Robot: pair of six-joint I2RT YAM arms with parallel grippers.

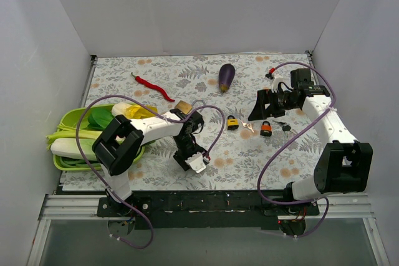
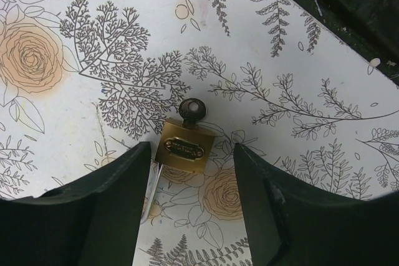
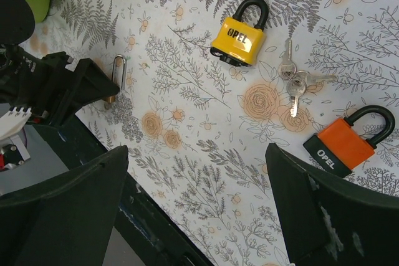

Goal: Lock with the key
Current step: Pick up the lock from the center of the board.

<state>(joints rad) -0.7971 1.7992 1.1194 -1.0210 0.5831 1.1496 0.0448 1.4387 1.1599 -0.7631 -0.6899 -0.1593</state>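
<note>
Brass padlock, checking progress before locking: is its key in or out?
In: the black-headed key sticks out of one end of the brass padlock.

Brushed brass padlock (image 2: 184, 149) at lower centre, dark, perhaps plastic key head (image 2: 192, 110), glossy plastic-cased yellow padlock (image 3: 239, 38) upper centre, shiny metal keys (image 3: 293, 79), matt printed tablecloth (image 2: 299, 60)

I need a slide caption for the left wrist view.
Left claw open, straddling a brass padlock with a dark key.

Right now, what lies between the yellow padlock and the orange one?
A bunch of silver keys, shown clearly in the right wrist view.
</note>
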